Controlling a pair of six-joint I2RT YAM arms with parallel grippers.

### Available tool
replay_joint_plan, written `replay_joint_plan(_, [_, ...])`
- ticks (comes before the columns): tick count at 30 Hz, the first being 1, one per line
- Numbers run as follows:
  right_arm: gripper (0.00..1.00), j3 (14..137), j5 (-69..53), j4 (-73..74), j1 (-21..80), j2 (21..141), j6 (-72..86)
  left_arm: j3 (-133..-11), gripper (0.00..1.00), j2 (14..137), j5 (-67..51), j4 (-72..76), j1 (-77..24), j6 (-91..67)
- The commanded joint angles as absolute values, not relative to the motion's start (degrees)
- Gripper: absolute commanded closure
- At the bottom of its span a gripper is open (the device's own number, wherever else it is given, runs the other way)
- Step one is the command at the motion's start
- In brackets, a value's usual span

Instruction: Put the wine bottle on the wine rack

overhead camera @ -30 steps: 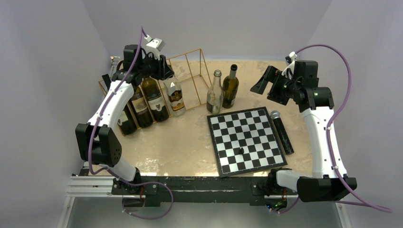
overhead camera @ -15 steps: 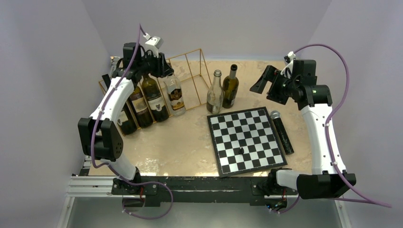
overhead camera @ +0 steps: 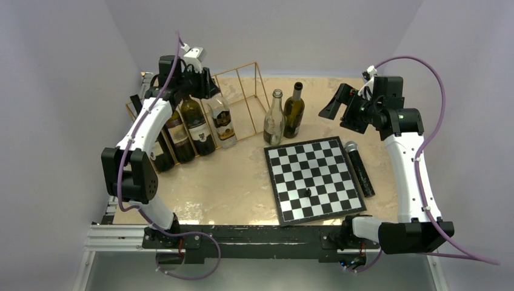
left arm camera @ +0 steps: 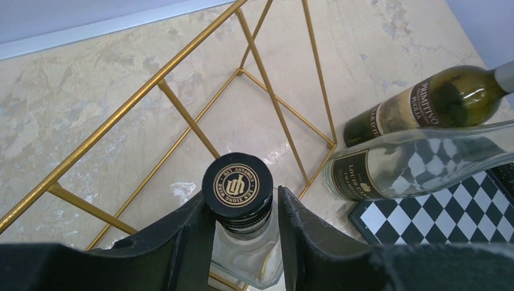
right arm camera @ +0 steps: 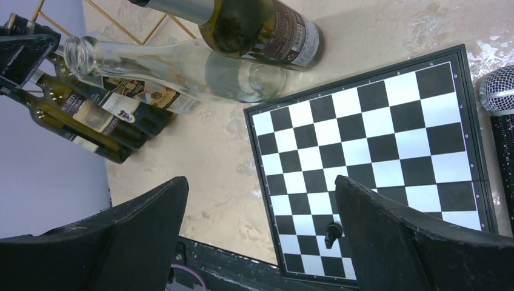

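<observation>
The gold wire wine rack (overhead camera: 248, 91) stands at the back left; its bars fill the left wrist view (left arm camera: 182, 109). Three dark bottles (overhead camera: 197, 124) lean in its left slots. A clear bottle with a black cap (overhead camera: 223, 124) leans in the slot beside them. My left gripper (overhead camera: 205, 90) sits around that bottle's neck just under the cap (left arm camera: 237, 185). The jaws are slightly apart: the left finger (left arm camera: 188, 236) touches the cap and the right finger stands a little off the neck. My right gripper (overhead camera: 339, 103) hangs wide open and empty above the table (right arm camera: 260, 182).
A clear bottle (overhead camera: 274, 118) and a dark green bottle (overhead camera: 294, 109) stand upright just right of the rack. A chessboard (overhead camera: 314, 179) with one black piece (overhead camera: 307, 193) lies at centre right. A black microphone (overhead camera: 359, 167) lies along its right edge.
My left arm's elbow has drawn back and up a little while the gripper stays at the capped bottle's neck. The right arm shifted slightly, still open.
</observation>
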State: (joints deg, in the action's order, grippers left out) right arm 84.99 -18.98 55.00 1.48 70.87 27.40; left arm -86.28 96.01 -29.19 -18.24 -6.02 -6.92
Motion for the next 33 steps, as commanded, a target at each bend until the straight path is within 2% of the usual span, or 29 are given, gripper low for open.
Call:
replay_joint_plan(1, [0.04,87.2,-18.3,54.8,1.4,70.4,27.0,-86.7,0.54,98.4,-27.1,-19.6,-6.2,-7.3])
replay_joint_plan(5, [0.04,87.1,-18.1,54.9,1.3,70.1,27.2,-87.3,0.53,100.0,-26.1,-19.3,-6.2,-8.1])
replay_joint_plan(12, [0.05,86.6,-17.9,54.9,1.3,69.9,27.6,-87.6,0.61,101.9,-26.7,-18.1,-6.2,-10.0])
replay_joint_plan(17, [0.05,86.3,-17.7,54.8,1.3,69.6,27.8,-88.0,0.6,102.3,-20.8,-19.7,-6.2,-12.6])
replay_joint_plan(23, [0.05,86.0,-18.0,54.4,1.3,69.8,28.1,-86.3,0.57,101.6,-13.9,-20.1,-6.2,-16.8])
replay_joint_plan(33, [0.05,86.6,-17.7,54.3,1.3,70.2,27.9,-90.7,0.49,104.7,-14.3,-23.0,-6.2,-15.8])
